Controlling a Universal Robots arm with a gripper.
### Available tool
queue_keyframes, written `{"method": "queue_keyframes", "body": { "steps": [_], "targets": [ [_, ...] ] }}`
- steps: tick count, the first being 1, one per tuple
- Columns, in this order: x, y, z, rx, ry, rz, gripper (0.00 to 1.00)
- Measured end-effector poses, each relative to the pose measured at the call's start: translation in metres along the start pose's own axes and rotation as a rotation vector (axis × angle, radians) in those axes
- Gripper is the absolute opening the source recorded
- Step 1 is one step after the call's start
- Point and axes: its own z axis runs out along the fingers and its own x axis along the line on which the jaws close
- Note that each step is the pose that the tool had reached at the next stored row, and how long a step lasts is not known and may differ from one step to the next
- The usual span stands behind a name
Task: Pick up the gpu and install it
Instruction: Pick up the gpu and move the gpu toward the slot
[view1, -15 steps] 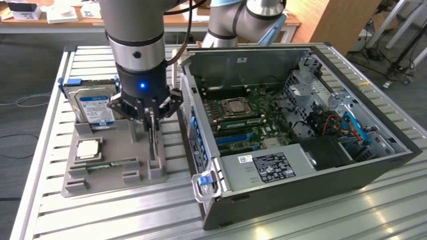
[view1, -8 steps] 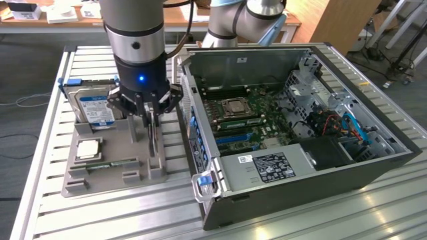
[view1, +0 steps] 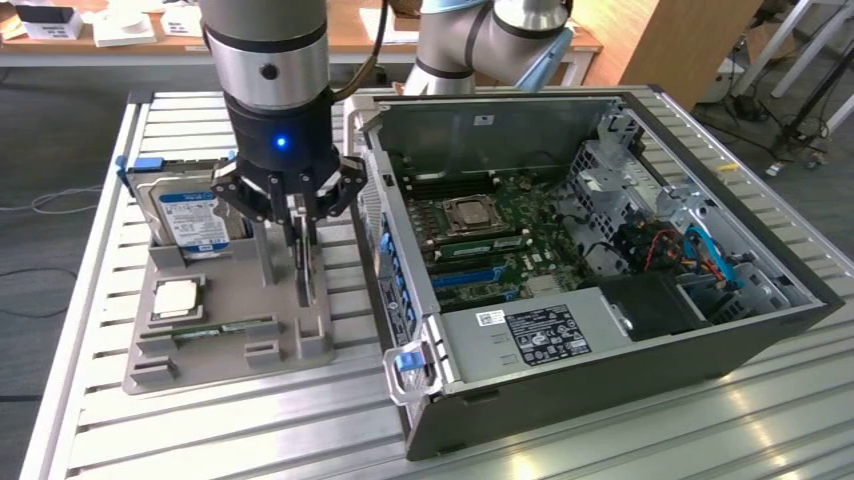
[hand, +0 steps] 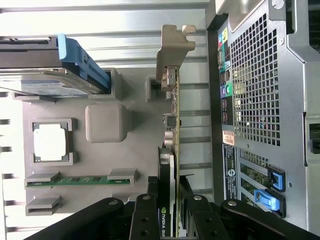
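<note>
The gpu (view1: 304, 262) is a thin dark card standing on edge in the grey parts tray (view1: 227, 290), beside the open computer case (view1: 574, 250). My gripper (view1: 296, 215) hangs straight down over it, a finger on each flat side of the card. In the wrist view the gpu (hand: 173, 115) runs away from the gripper (hand: 169, 187), its silver bracket at the far end by a tray post. Both fingers press against the card's faces near the black cooler end. Whether the card has left its tray slot I cannot tell.
The tray (hand: 140, 150) also holds a blue-labelled hard drive (view1: 191, 215), a processor (view1: 176, 298) and a green RAM stick (view1: 214, 328). The case lies open at the exterior view's right, motherboard (view1: 487, 245) exposed, its rear wall (hand: 260, 100) close beside the card.
</note>
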Motion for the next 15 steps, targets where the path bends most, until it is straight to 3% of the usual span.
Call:
{"method": "queue_keyframes", "body": {
  "steps": [8,15],
  "targets": [
    [0.0001,0.0,-0.0003,-0.0008,0.0003,0.0,0.27],
    [-0.0001,0.0002,-0.0049,-0.0158,0.0013,0.001,0.27]
  ]
}}
